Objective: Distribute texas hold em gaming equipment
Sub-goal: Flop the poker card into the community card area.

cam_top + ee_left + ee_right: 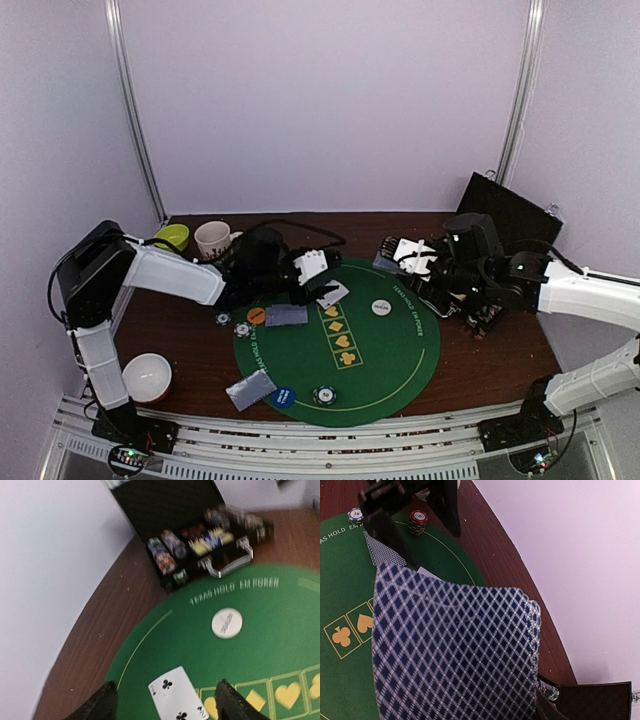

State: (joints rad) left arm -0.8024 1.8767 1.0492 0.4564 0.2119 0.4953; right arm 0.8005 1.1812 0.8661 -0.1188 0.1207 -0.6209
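**Top external.** Shows a round green mat on a brown table. Finds the left gripper low over the mat's far-left part, fingers apart, just beside a face-up card. Puts the right gripper at the mat's far edge, clamped on a fan of cards.

Counts on the felt:
- a face-down card beside an orange disc, left
- a white disc, right of centre
- a blue disc and a striped chip, near edge
- a card pair across the near-left rim

Marks two rim chips at the mat's left edge. Logs a patterned mug and a green bowl far left, a white bowl near left, and an open chip case at the right.

**Left wrist.** Shows both fingers spread wide, gripping nothing. Places the face-up card, a club card, flat on the felt between them. Cannot tell whether either pad touches it. Picks up the white disc farther on, then the mat's lettering, then the chip case with its rows of chips against the wall.

**Right wrist.** Fills most of the frame with the fan of cards, blue diamond backs close to the lens. Hides the right fingers almost entirely. Catches, past the fan's far edge, the dark left gripper above the felt and the two rim chips beyond it.
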